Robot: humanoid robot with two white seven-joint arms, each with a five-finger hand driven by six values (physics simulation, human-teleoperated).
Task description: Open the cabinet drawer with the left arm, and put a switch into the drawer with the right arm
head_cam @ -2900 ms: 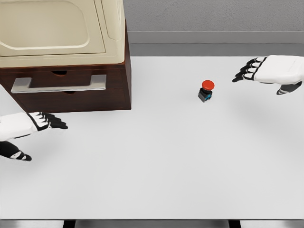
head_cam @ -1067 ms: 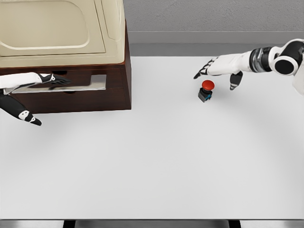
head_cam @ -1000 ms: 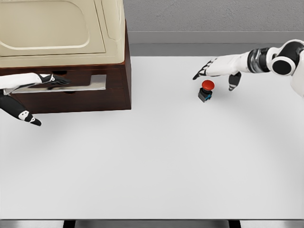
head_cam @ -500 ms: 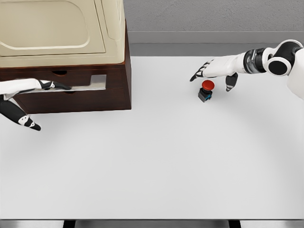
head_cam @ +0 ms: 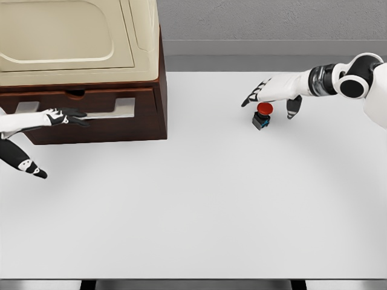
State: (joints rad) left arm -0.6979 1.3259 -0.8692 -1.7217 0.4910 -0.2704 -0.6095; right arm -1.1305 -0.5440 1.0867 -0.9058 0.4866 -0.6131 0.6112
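Head view: the drawer (head_cam: 91, 115) now stands slightly out, left hand (head_cam: 51, 117) hooked on its handle (head_cam: 109, 109); right hand (head_cam: 272, 92), fingers spread, hovers nearer the upright switch (head_cam: 262, 115) on the surface (head_cam: 199, 199).

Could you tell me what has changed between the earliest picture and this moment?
The left hand rose from the bare table to the drawer handle, fingers over the bar. The drawer front now sits slightly lower in the picture, apparently starting to come out. The right hand swept leftward and now hangs open just above the red switch, not gripping it. The switch and cabinet stayed put.
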